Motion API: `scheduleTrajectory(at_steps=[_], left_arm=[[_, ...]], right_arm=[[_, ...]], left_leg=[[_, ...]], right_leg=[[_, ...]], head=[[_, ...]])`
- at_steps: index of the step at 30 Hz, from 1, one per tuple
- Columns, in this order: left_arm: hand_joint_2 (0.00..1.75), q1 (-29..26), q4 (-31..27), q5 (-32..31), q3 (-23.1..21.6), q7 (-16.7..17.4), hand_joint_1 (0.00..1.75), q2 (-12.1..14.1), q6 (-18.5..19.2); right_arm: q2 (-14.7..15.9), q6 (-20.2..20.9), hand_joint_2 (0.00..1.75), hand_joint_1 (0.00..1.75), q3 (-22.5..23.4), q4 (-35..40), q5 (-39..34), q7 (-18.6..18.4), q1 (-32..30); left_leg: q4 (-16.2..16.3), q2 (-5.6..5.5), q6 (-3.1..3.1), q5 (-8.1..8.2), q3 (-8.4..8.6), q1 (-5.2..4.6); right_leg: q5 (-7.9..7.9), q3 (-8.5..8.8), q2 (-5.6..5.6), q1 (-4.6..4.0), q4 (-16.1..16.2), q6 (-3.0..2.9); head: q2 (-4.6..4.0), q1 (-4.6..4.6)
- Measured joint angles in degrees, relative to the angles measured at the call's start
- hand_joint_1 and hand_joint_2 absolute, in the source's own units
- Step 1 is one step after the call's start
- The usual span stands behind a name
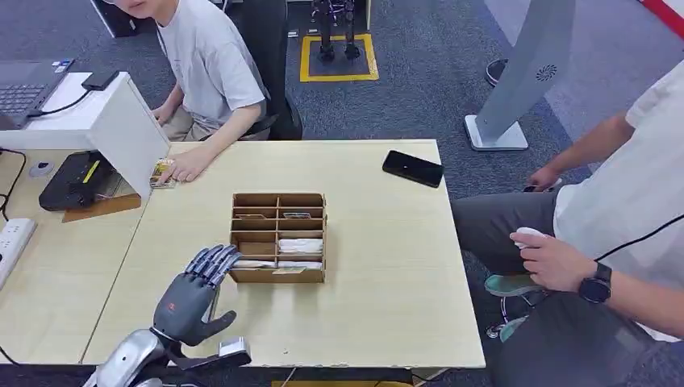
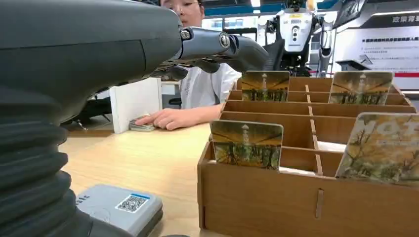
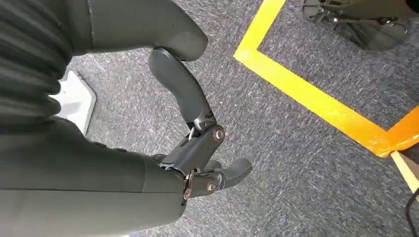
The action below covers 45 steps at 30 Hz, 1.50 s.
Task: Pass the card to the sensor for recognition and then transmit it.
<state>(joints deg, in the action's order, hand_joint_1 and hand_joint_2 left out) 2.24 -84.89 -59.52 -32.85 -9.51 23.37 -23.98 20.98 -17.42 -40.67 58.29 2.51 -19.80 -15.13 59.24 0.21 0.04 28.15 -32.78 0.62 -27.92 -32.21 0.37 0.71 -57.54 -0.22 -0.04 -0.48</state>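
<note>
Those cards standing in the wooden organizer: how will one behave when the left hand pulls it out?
The card looks thin and flat, so probably light and fairly stiff. Its glossy printed face may slip between fingers. It leans loosely in the organizer, so it could tip before the left hand grips it.

The head view looks down from above the table's near edge onto the wooden organizer point(image 1: 278, 237). The left wrist view sits low near the tabletop, close before the same organizer point(image 2: 306, 197). The right wrist view faces down at carpet point(image 3: 296, 163).

Silver left arm point(image 1: 129, 355), dark grey hand point(image 1: 189, 302), ribbed cover point(image 2: 29, 173)
</note>
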Motion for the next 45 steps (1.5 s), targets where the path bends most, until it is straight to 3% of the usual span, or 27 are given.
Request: scheduleTrajectory(at_steps=[15,45], left_arm=[[1.75,2.31,3.37,0.35,0.00,2.43,0.00,-4.33,-0.20],[1.75,2.59,5.14,0.90,0.02,2.95,0.00,-5.71,-0.35]], right_arm=[[0.92,-1.27,1.75,0.00,-3.35,-0.02,-2.32,-0.13,1.73],[2.82,-3.78,1.75,0.00,-8.00,0.61,-5.60,-1.33,2.78]], left_leg=[[0.00,0.00,0.00,0.00,0.01,0.00],[0.00,-0.01,0.00,0.00,0.00,0.00]], right_leg=[[0.01,0.00,0.01,0.00,0.00,0.00],[0.00,0.00,0.00,0.00,0.00,0.00]], head=[[0.00,-0.02],[0.00,-0.02]])
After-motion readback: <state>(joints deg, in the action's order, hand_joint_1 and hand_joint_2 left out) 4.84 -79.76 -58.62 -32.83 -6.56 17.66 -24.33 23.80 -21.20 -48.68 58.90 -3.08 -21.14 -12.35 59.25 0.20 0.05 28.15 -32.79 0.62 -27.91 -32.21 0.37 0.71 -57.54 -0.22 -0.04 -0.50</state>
